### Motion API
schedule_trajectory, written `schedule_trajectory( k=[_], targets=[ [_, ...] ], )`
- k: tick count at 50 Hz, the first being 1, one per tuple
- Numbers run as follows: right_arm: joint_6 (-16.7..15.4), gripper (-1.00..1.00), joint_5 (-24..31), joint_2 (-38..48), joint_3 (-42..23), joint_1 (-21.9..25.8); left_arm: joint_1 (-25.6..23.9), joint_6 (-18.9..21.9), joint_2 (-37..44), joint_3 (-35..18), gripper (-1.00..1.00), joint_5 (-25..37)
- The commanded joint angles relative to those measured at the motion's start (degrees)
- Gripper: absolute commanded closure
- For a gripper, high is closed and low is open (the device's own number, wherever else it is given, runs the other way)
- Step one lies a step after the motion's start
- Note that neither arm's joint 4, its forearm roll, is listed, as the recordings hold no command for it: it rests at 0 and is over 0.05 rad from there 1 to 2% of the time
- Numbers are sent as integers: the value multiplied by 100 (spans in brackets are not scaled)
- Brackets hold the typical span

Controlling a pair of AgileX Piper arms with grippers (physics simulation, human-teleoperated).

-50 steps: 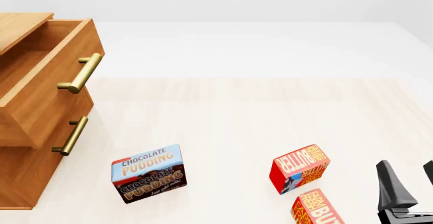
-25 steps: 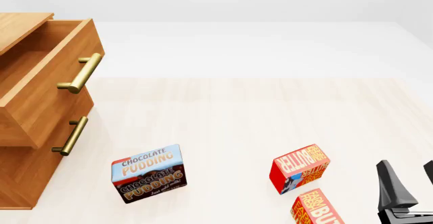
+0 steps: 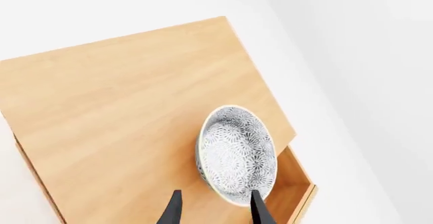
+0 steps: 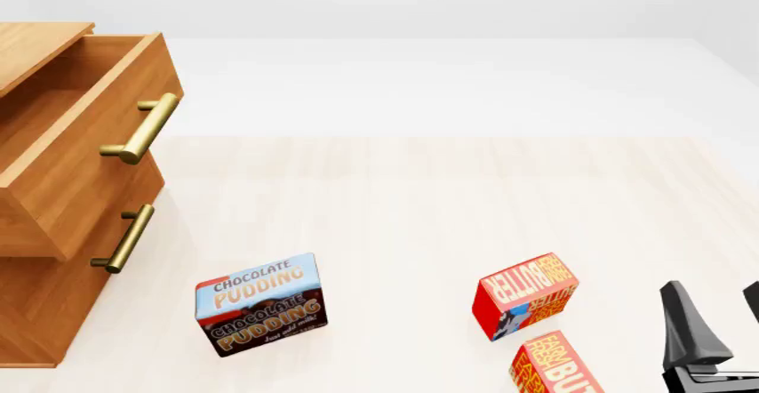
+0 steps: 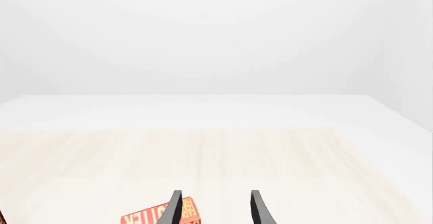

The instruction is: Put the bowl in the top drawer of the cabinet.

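Your left gripper [image 3: 215, 210] shows only in its wrist view, at the bottom edge of the frame: fingers parted, nothing held between them. The bowl [image 3: 237, 155] sits centre-right in that view, tilted on edge w/ the patterned inside facing the camera, its lower rim just beside one fingertip; contact cannot be confirmed. Behind it is the cabinet [image 3: 121, 107] top panel, w/ the open top drawer [image 3: 297, 183] at the lower right of that frame. In the front view the cabinet [image 4: 35, 313] occupies the left edge, top drawer [image 4: 83, 144] pulled out above the shut lower drawer [image 4: 71, 233]; the bowl does not appear there. Your right gripper [image 4: 715, 322] is at the lower right corner of the front view, fingers apart and empty. On the table [image 4: 415, 197]: pudding box [image 4: 261, 304] at lower centre-left, two butter boxes [image 4: 528, 295] [image 4: 557, 366] at lower right, near the right gripper.
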Motion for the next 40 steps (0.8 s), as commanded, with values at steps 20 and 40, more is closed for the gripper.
schedule_trajectory(
  k=[20, 40],
  targets=[
    [8, -100, -20, 0, 0, -10, -1168, 13, -1199, 356, -100, 447],
    [9, -100, -63, 0, -1, 1, -1893, -158, -1841, 614, -100, 692]
  ],
)
